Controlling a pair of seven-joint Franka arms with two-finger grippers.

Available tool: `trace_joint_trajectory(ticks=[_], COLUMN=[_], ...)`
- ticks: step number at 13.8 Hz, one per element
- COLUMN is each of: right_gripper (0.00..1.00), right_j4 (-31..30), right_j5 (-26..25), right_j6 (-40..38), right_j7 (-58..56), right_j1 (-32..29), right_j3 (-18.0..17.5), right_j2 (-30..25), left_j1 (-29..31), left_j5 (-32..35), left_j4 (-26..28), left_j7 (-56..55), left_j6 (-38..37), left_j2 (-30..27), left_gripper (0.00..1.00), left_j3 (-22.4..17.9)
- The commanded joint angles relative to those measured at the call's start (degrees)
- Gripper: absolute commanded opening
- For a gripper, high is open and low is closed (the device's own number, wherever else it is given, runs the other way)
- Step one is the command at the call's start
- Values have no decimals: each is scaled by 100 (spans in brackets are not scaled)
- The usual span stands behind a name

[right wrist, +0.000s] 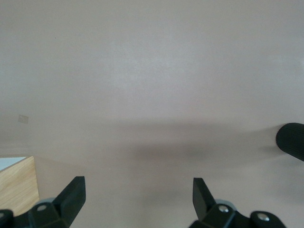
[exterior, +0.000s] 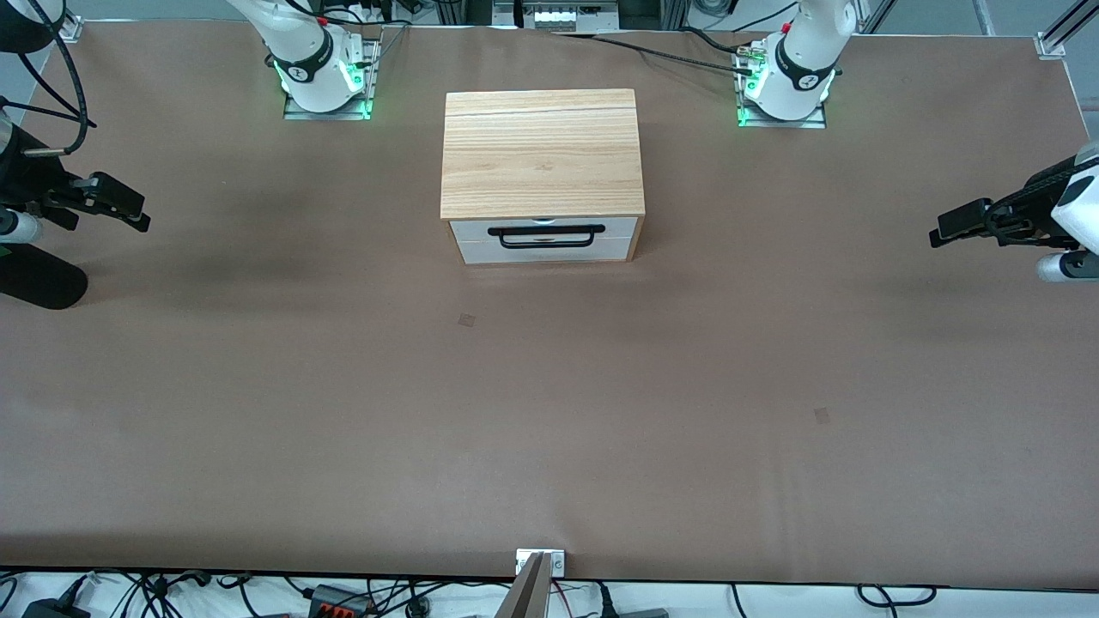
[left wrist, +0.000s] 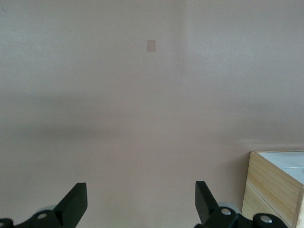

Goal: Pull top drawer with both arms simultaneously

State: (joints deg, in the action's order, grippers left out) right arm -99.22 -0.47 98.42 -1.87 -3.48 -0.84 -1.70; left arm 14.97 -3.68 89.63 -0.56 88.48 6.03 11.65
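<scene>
white-fronted top drawer [exterior: 544, 237] with long black bar handle [exterior: 546, 236] sits shut, upper centre; brown matte table [exterior: 549, 412]; left gripper [left wrist: 141, 202] and right gripper [right wrist: 138, 198] spread wide, empty.

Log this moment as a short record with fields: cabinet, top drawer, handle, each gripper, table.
cabinet: light wood box on the table, between the two arm bases, its front facing the front camera
top drawer: white front, shut
handle: black bar on the drawer front, untouched
left gripper: open, empty, over bare table at the left arm's end, away from the cabinet
right gripper: open, empty, over bare table at the right arm's end, away from the cabinet
table: brown cover
</scene>
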Motion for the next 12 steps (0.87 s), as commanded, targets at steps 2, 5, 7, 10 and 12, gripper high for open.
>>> trace_joint_trajectory(ticks=[2,5,7,10,12], right_gripper=[100,100,100,100,100], right_j4=[-186,-186,-186,-186,-168], right_j5=[-6,-6,2,3,3], right_j6=[107,72,37,-16,-16], right_j7=[-51,-59,-59,-51,-51], right_j1=[-30,-39,-48,-39,-30], right_j3=[-31,-31,-31,-31,-31], right_j2=[-164,-164,-164,-155,-112], left_j1=[15,23,15,15,-3], left_j5=[-54,-98,-107,-142,-159], left_j4=[-130,-130,-130,-156,-218], left_j7=[153,144,153,153,144], left_j6=[-121,-121,-112,-95,-86], left_j2=[73,82,91,179,205], left_gripper=[100,100,100,100,100], left_j3=[-22,-22,-22,-31,-31])
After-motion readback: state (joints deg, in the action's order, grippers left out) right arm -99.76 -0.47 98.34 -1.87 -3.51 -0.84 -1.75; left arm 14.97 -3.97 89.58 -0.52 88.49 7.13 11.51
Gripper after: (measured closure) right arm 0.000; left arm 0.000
